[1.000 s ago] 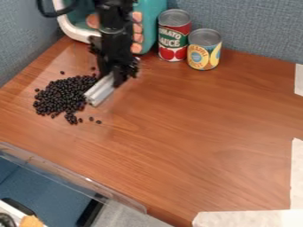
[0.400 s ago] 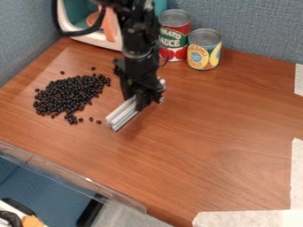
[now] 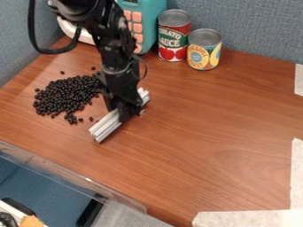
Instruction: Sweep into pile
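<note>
The beans (image 3: pixel 64 95) are black, the tabletop (image 3: pixel 201 128) wood-grained reddish brown, the toy microwave (image 3: pixel 153 20) teal, the partition (image 3: pixel 260 26) mottled grey-blue.

Pretty bright and even in here tbh, can't tell where the light's coming from. Just a faint, soft shadow by the pale bar (image 3: pixel 105 127) on the wood tabletop (image 3: pixel 207 128), plus some glare along the clear plastic edge (image 3: pixel 89 180).

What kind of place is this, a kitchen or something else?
Probably an office or lab corner mocked up for play: grey-blue fabric partitions enclose a wooden desk, with a teal toy appliance beside two food cans.
</note>
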`<action>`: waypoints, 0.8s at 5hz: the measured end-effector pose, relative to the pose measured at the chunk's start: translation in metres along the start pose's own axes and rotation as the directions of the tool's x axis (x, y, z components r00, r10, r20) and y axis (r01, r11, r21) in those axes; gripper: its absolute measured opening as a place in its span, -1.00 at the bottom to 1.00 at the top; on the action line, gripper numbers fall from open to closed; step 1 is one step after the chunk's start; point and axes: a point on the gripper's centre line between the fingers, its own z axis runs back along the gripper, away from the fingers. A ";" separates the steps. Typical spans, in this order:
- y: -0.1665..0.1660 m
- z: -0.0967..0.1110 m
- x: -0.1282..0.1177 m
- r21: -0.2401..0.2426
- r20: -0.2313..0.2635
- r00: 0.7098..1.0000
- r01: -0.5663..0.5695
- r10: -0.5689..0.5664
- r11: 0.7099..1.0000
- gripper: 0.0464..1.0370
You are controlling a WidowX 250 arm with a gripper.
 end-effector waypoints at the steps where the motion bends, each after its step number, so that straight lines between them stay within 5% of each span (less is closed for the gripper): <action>1: 0.014 -0.003 -0.007 0.013 -0.002 1.000 0.009 -0.009 1.000 -0.35; 4: 0.075 -0.010 -0.025 0.022 0.016 1.000 0.018 -0.018 1.000 -0.35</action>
